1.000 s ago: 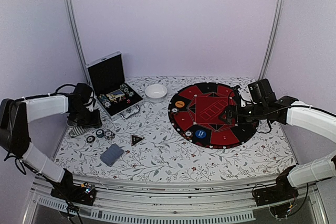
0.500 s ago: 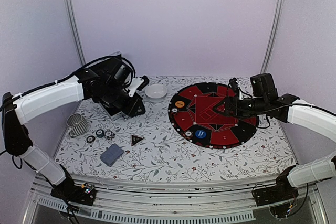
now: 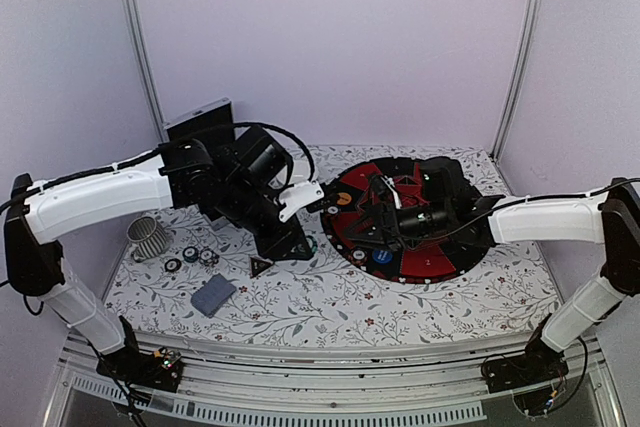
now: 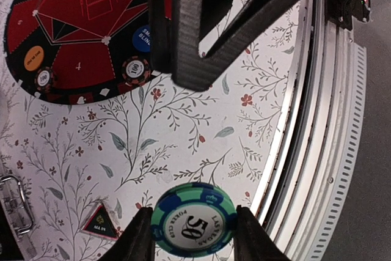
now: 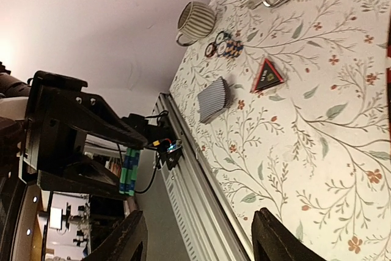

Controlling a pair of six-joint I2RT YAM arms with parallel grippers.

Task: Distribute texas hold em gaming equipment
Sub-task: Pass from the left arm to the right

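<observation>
My left gripper [image 3: 306, 244] is shut on a teal and blue "50" poker chip [image 4: 194, 227] and holds it above the floral table, just left of the round red and black mat [image 3: 440, 262]. The chip also shows edge-on in the right wrist view [image 5: 129, 171]. My right gripper [image 3: 373, 219] is open and empty, stretched left over the mat's near-left part; its fingers [image 5: 131, 239] frame the table's front rail. A blue disc [image 4: 142, 38], an orange disc [image 4: 33, 58] and a red chip [image 4: 135, 69] lie on the mat. Loose chips [image 3: 190, 257] and the card deck [image 3: 213, 294] lie at front left.
A black "ALL IN" triangle [image 3: 261, 266] lies near the left gripper. A striped cup [image 3: 148, 237] stands at the far left. The black case [image 3: 200, 122] is mostly hidden behind the left arm. The white bowl is partly hidden. The two grippers are close together.
The left arm has swung from the front left to the middle, carrying the teal chip. The right arm has reached left across the mat.
</observation>
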